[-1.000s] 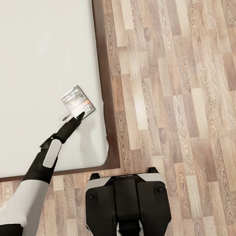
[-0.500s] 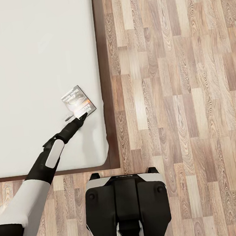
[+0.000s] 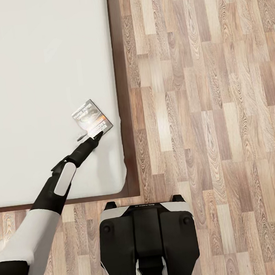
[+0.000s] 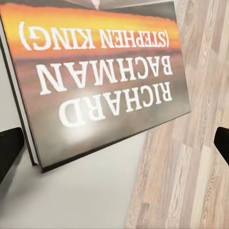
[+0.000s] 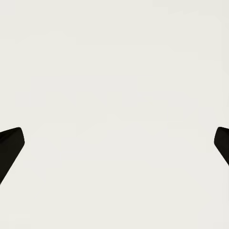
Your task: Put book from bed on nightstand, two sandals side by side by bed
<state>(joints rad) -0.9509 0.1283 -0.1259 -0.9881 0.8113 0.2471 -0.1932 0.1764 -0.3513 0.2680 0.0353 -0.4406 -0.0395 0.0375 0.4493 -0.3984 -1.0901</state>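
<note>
The book [image 3: 91,118] lies flat near the bed's [image 3: 40,58] corner, close to the mattress edge, so the left hand [image 3: 90,136] reaches low with fingers spread apart at its near edge (not yet closed) to slide around it.

Left gripper [image 3: 91,136] crept forward to book [image 3: 91,117] near edge; book nudged slightly.
</note>
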